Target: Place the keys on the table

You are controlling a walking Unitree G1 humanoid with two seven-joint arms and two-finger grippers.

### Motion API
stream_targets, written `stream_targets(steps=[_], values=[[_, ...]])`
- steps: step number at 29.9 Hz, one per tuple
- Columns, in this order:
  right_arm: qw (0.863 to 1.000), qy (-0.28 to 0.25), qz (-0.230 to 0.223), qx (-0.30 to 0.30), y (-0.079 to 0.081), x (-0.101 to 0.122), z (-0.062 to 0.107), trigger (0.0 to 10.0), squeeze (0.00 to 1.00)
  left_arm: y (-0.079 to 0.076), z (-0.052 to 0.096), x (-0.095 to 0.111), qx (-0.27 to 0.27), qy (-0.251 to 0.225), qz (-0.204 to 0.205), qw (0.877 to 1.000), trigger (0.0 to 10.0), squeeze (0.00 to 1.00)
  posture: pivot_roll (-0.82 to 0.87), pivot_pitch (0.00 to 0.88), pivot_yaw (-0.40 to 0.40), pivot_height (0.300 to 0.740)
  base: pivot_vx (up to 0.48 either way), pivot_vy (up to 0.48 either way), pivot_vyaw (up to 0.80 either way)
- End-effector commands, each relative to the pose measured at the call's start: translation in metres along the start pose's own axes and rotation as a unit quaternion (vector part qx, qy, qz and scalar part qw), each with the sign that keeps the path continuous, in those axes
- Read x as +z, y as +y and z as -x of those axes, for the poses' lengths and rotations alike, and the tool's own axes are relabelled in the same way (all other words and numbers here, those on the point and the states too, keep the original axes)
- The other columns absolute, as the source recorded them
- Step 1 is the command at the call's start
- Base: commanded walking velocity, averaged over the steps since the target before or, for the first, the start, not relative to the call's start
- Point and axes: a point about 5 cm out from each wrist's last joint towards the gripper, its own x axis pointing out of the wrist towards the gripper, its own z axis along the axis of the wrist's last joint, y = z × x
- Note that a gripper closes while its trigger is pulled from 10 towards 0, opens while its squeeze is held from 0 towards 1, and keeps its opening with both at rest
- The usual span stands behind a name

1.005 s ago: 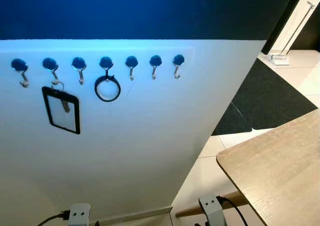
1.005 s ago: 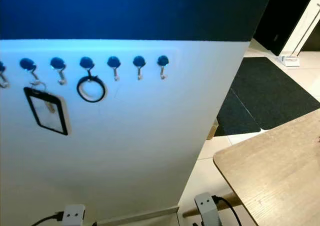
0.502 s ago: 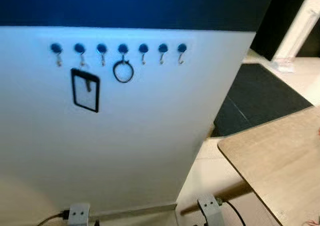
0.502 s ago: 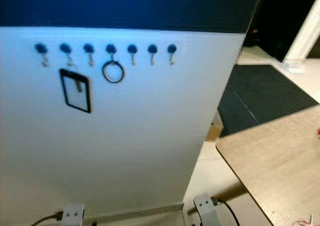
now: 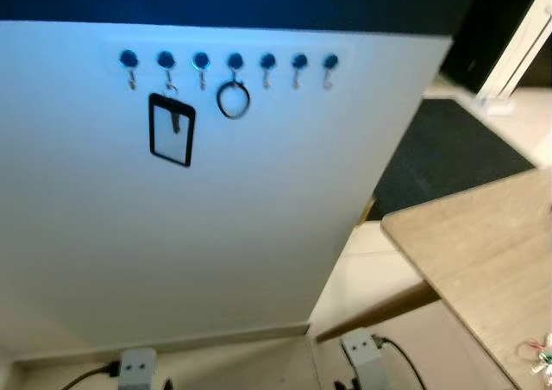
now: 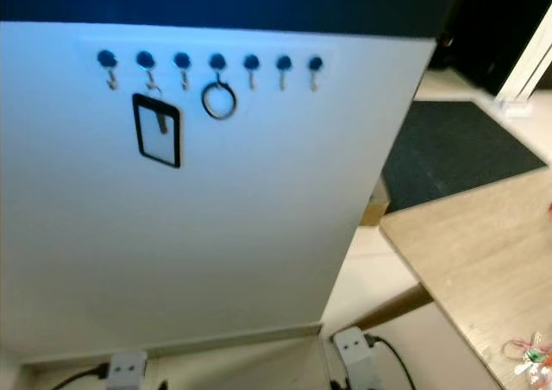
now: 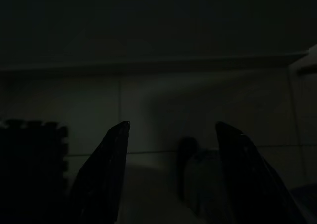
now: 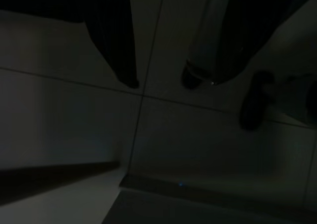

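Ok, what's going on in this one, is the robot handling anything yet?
Not yet. Both arms are moving: the left gripper and right gripper point at the dark floor, fingers apart and holding nothing. The robot faces a white panel with a row of blue hooks. A black-framed card holder and a black ring hang there. The wooden table stands to its right, with a small tangle of something near its edge.

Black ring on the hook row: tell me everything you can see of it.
The black ring is a thin dark hoop, open in the middle so the white wall shows through. It hangs flat against the wall from the fourth hook counting from the robot's left, linked by a short dark loop. The black-framed card holder hangs apart on its left. The blur hides its material.
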Motion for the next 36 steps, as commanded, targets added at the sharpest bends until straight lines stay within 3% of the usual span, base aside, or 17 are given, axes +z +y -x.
stream_targets(steps=[1, 13, 36], values=[[1.000, 0.008, -0.010, -0.003, 0.0000, -0.0048, 0.0011, 10.0, 0.00, -0.0013, -0.0003, 0.0002, -0.003, 0.000, 0.000, 1.000, 10.0, 0.00, 0.09, 0.074, -0.078, 0.740, -0.247, 0.000, 0.00], [1.000, 0.008, -0.009, -0.004, -0.0001, -0.0040, 0.0008, 10.0, 0.00, -0.0010, -0.0009, 0.0013, -0.002, -0.001, 0.001, 1.000, 10.0, 0.00, 0.08, 0.072, -0.078, 0.740, -0.245, 0.000, 0.00], [1.000, 0.009, -0.010, -0.004, 0.0009, -0.0042, 0.0006, 10.0, 0.00, 0.0023, -0.0013, 0.0016, 0.001, 0.004, -0.021, 1.000, 10.0, 0.00, 0.09, 0.066, -0.072, 0.740, 0.000, 0.000, 0.00]])
